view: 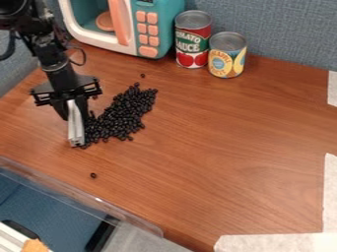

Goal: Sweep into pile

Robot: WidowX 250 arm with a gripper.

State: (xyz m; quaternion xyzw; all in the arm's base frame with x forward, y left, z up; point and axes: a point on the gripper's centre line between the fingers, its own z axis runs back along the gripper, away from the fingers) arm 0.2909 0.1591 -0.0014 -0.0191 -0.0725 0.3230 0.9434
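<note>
Black arm [60,69] slants down from upper left; gripper [75,105] hangs at pile's left, clamped on near-upright pale, ridged bar [76,129]. Bar's foot touches heap of small, rounded black beads [125,115] on smooth, wood-grained table [223,142]. 1 stray bead [93,175] lies apart, nearer clear plastic rim [99,201].

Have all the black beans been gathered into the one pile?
No, one black bean lies apart on the table, toward the clear plastic edge.
</note>
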